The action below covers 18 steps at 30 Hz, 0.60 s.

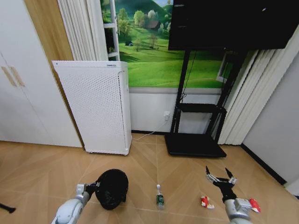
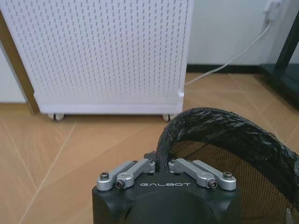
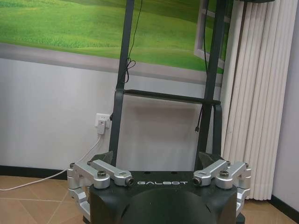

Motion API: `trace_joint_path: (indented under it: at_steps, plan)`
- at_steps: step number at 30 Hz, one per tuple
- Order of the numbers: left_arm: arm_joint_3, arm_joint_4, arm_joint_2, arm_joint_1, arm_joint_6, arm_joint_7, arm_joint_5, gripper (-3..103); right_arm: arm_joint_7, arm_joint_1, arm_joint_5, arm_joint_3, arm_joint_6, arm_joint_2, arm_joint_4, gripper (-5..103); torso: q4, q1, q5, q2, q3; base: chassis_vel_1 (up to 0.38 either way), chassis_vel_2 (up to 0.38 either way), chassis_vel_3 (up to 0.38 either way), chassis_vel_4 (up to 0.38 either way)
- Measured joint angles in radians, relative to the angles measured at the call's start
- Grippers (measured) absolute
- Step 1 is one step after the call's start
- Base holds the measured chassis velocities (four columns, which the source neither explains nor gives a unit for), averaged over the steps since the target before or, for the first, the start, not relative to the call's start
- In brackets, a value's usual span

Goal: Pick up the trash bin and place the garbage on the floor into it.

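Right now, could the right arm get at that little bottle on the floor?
Probably yes: the right tool hangs open above bare floor, and nothing lies between it and the bottle; the nearer wrapper sits off to the side.

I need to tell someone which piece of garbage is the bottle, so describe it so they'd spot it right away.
Start at the tall white perforated appliance and come forward over the wooden floor to the black trash bin. Beside it lies the bottle: small, clear, green-labelled, unlike the two red-and-white wrappers nearer the right gripper.
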<state>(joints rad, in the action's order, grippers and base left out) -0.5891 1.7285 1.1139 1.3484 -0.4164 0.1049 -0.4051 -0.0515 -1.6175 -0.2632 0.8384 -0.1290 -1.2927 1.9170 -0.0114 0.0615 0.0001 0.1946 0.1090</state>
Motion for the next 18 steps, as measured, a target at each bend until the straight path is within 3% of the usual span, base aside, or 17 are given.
trace_joint_path:
  at_steps: [13, 18]
  plan:
    - [-0.059, 0.163, -0.035, 0.035, 0.017, 0.023, 0.077, 7, -0.003, 0.003, 0.005, -0.001, -0.001, -0.003, 0.0, 100, 0.0, 0.0, -0.0002, 0.0, 0.0, 0.0, 0.0, 0.0, 0.0]
    - [-0.138, 0.22, -0.055, 0.035, 0.049, 0.07, 0.122, 7, -0.007, 0.0, 0.006, 0.001, 0.004, -0.008, 0.0, 100, -0.0001, 0.0, 0.0, 0.0, 0.0, 0.0, 0.0, 0.0, 0.0]
